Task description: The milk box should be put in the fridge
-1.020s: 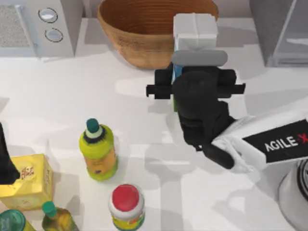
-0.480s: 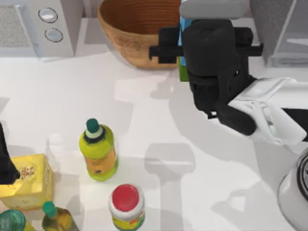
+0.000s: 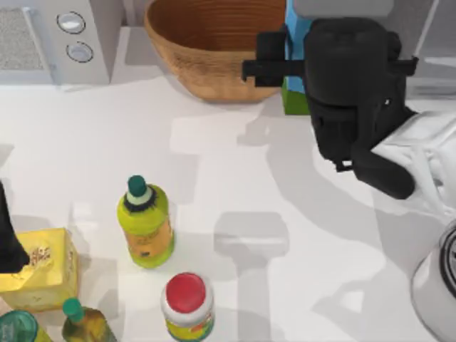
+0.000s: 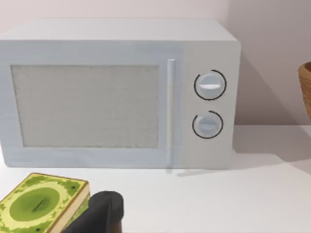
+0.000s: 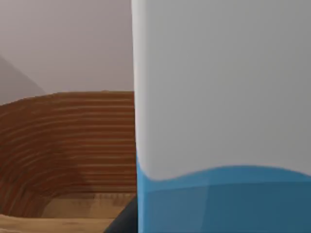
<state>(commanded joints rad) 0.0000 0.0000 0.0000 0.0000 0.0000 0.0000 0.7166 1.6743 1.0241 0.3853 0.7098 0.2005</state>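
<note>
My right gripper (image 3: 336,27) is shut on the milk box (image 3: 295,41), holding it above the table at the back right. Its sky-blue side and green base strip show to the left of the black wrist. The carton hangs between the basket's right rim and the fridge (image 3: 432,44), the grey appliance with a pale door panel at the back right corner. In the right wrist view the milk box (image 5: 218,116) is very close, white above and blue below. My left gripper (image 3: 7,239) sits parked at the table's left edge.
A wicker basket (image 3: 214,43) stands at the back centre and a microwave (image 3: 57,35) at the back left. A yellow-green bottle (image 3: 146,224), a red-capped jar (image 3: 187,303), a yellow box (image 3: 39,271) and two small bottles (image 3: 84,322) crowd the front left.
My right gripper has carried the milk box away from the table's middle, toward the back right and the fridge. The left arm has stayed still.
</note>
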